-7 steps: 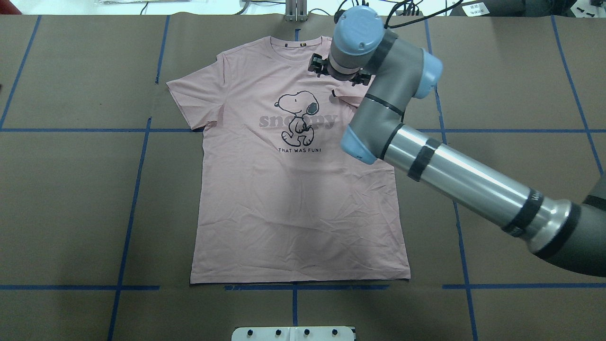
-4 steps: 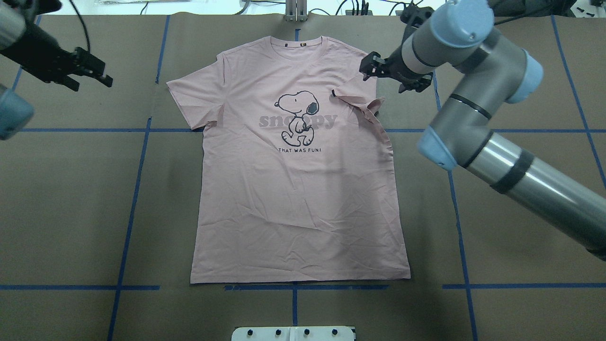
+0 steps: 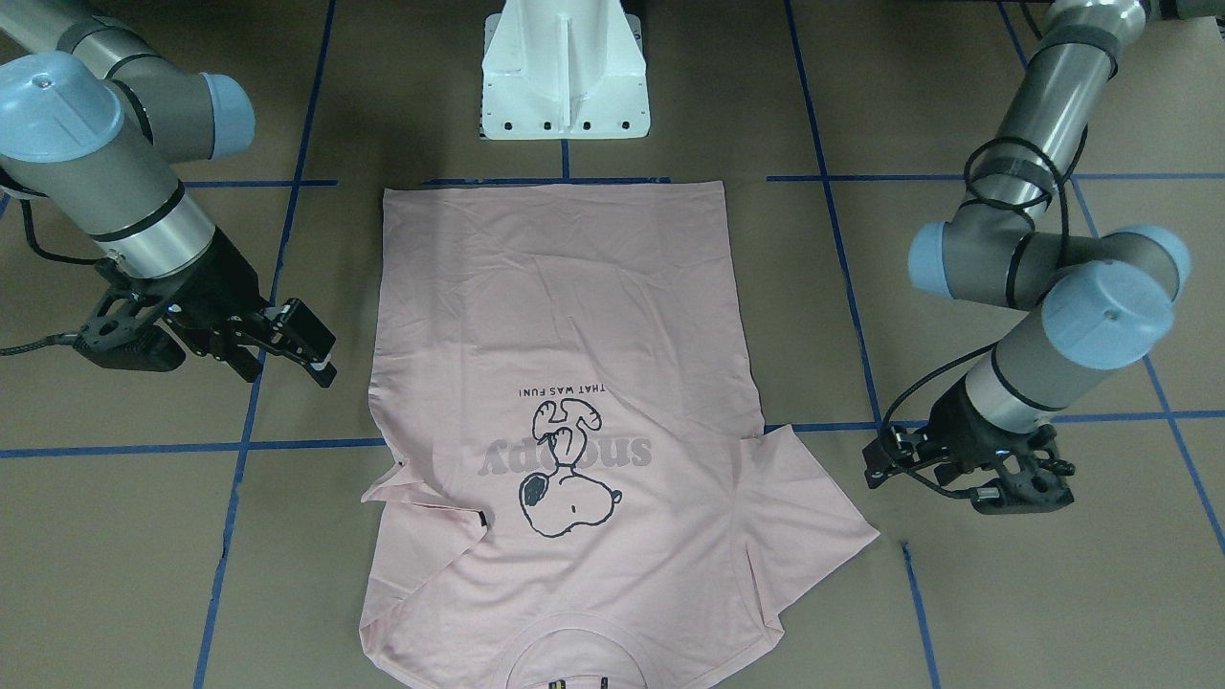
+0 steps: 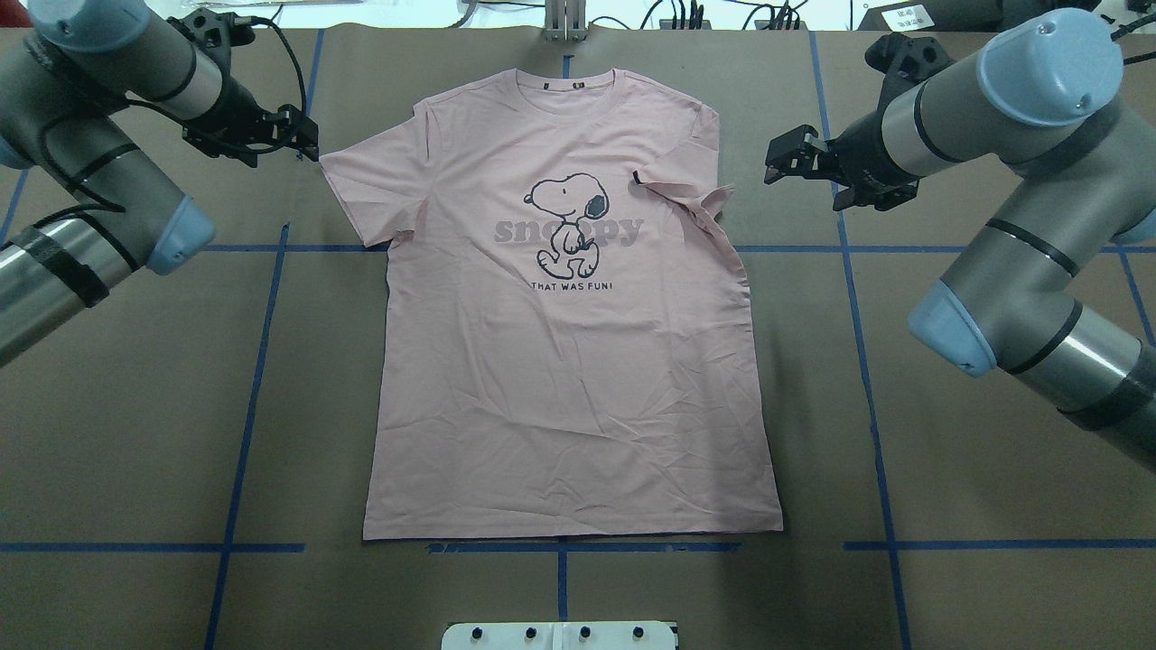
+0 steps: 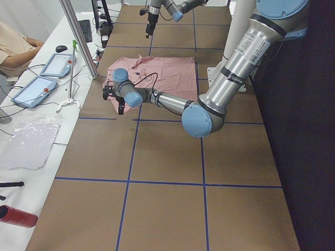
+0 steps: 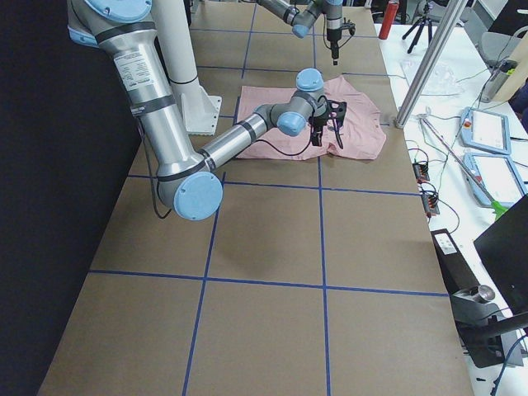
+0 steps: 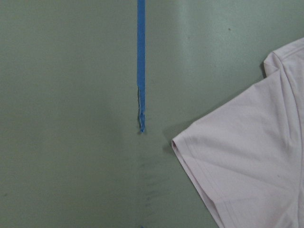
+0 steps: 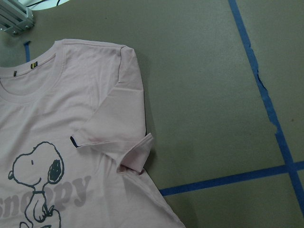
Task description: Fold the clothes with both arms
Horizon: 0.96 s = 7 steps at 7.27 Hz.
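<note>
Right arm's backed off the T-shirt (image 4: pixel 569 361) now, its pincer (image 4: pixel 775 162) open and empty, right sleeve (image 4: pixel 682 194) left flipped inward. Left pincer (image 4: pixel 309 135) has swung in beside the flat left sleeve (image 4: pixel 361 194) and looks open too. Shirt's lying face-up mid-surface (image 4: pixel 948 469). I'd say 1 sleeve done, 1 to go.

- Overhead view: from behind the robot, looking forward and down on the whole T-shirt (image 4: pixel 560 379).
- Front-facing view: across the table (image 3: pixel 957 593), steeply down, facing the white pedestal (image 3: pixel 565 67); same shirt, turned round.
- Side views: far off at the left and right ends, looking along the table.
- Left wrist view: close, straight down on the flat sleeve (image 7: pixel 247 171) and blue tape (image 7: pixel 141 57).
- Right wrist view: near, tilted, sharing the folded-over sleeve (image 8: pixel 114 135) with the overhead.
</note>
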Each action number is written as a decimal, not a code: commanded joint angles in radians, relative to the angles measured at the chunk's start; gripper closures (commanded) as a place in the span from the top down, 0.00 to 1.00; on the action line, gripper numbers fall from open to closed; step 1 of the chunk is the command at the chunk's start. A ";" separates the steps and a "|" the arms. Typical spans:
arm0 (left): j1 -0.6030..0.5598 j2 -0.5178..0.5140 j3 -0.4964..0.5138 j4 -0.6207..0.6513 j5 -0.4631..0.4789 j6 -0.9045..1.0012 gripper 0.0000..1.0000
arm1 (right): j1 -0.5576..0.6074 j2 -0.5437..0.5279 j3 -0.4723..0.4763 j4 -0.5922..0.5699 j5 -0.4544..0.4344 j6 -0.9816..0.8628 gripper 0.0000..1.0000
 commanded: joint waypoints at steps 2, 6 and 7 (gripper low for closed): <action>0.047 -0.047 0.100 -0.103 0.089 -0.032 0.76 | -0.001 -0.012 0.005 0.001 -0.004 0.004 1.00; 0.056 -0.087 0.197 -0.163 0.175 -0.026 0.70 | -0.002 -0.010 0.005 0.001 -0.008 0.004 1.00; 0.058 -0.102 0.225 -0.163 0.191 -0.024 0.67 | -0.004 -0.010 0.003 0.001 -0.008 0.004 1.00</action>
